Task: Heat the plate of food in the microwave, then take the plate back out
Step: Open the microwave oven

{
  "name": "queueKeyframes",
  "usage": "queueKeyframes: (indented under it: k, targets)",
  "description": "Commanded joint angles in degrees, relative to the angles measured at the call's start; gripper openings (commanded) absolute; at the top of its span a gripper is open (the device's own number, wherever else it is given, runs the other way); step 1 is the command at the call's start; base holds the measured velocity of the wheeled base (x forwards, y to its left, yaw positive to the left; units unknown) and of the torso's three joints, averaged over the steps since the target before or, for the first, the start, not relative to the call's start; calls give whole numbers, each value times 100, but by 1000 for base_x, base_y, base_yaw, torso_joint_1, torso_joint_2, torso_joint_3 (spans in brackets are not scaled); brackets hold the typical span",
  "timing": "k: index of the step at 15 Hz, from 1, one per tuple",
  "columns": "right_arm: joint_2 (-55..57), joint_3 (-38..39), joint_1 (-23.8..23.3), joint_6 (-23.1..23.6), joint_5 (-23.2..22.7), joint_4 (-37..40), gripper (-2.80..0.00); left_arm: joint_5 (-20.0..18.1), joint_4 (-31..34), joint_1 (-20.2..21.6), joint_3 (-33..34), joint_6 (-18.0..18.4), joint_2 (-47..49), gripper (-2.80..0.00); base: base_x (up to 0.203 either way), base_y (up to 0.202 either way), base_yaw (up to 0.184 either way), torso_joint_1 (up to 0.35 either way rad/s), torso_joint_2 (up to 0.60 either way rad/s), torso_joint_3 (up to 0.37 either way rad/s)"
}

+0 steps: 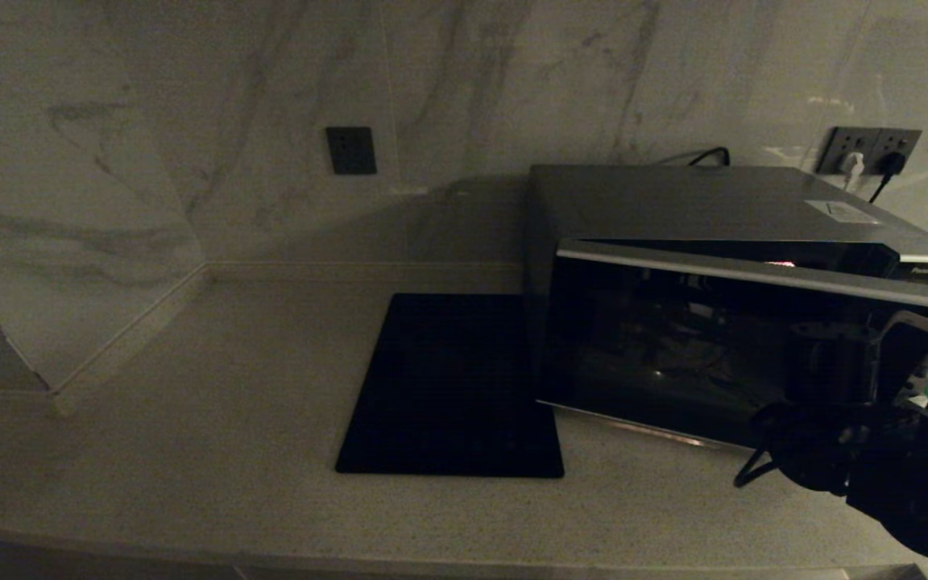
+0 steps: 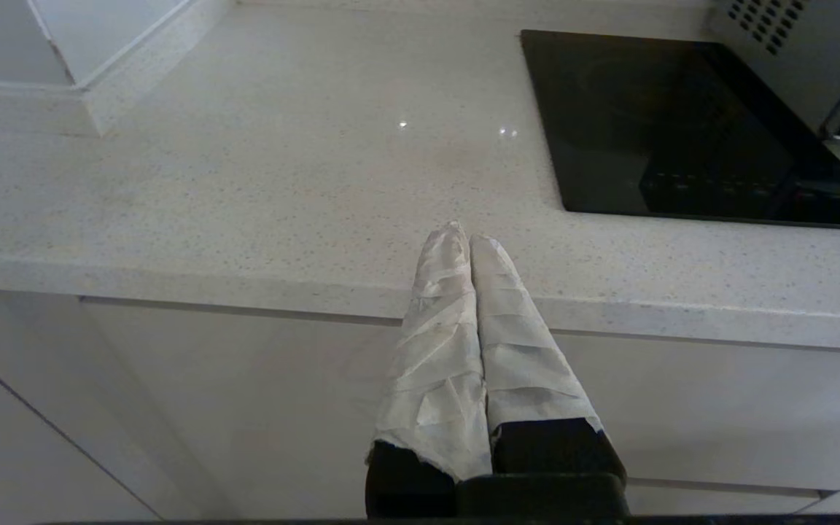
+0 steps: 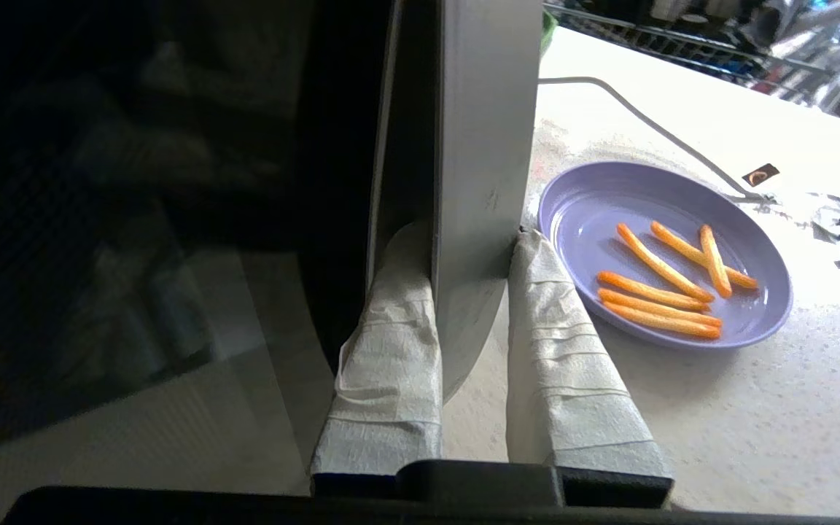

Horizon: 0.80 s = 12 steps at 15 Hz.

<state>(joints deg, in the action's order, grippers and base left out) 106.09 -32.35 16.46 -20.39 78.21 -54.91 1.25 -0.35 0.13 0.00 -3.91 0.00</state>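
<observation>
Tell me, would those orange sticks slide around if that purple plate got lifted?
Probably somewhat: the sticks lie loose and crossed on the plate of food, which looks smooth and glossy. Its shallow rim may hold them if kept level. The plate seems stiff, light, and unlikely to roll.

I'm counting one microwave (image 1: 722, 322), one black slab (image 1: 452, 387), one plate of food (image 3: 664, 255) carrying six fries (image 3: 664, 273), two wall sockets (image 1: 869, 151).

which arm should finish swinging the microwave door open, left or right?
Right. The right hand is clamped on the door handle of the microwave, whose door stands partly open; the plate of food sits just beyond. The left hand is shut, parked at the counter edge.
</observation>
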Motion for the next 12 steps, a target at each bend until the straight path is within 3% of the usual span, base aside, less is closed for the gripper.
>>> queueKeyframes:
  k: [1, 3, 4, 9, 12]
  targets:
    - [-220, 243, 222, -24, 38, -37, -280, -1, 0, 4, 0, -4, 0, -280, 0, 0, 0, 0, 0, 0]
    - [-303, 343, 242, -26, 45, -35, -280, 5, 0, -1, 0, -4, 5, -280, 0, 0, 0, 0, 0, 0]
    - [-321, 422, 251, -22, 37, -37, 0, 4, -6, -3, 0, -4, 4, -280, 0, 0, 0, 0, 0, 0]
    - [-498, 766, 427, -44, 37, -46, 0, -2, -1, 4, 0, -4, 0, -280, 0, 0, 0, 0, 0, 0]
    - [-872, 1032, 794, -33, 63, -46, 0, 6, -2, -5, 0, -4, 0, -280, 0, 0, 0, 0, 0, 0]
